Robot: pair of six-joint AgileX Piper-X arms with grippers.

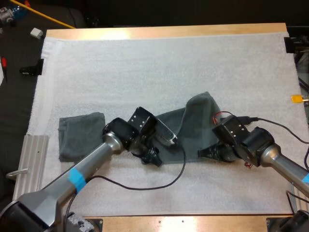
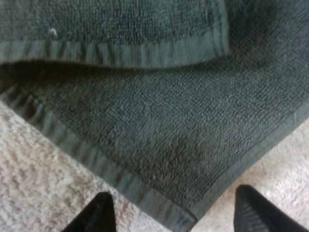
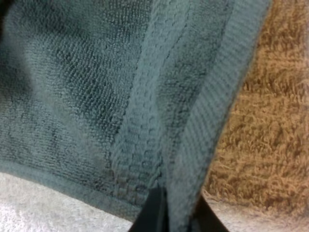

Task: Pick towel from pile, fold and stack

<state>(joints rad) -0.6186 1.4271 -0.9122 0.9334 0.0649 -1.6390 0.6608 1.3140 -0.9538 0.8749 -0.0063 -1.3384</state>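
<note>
A dark grey-green towel lies rumpled and partly doubled over in the middle of the mat. Its lower left corner lies flat on the mat between the fingertips of my left gripper, which stands open around it. My left gripper sits at the towel's near left end. My right gripper is at the towel's near right edge. In the right wrist view its fingers pinch the towel's hemmed edge, so my right gripper is shut on the towel. A second towel lies folded at the left.
The white mat covers most of the wooden table. A ribbed metal block stands at the mat's near left edge. A black cable trails over the mat in front of the towel.
</note>
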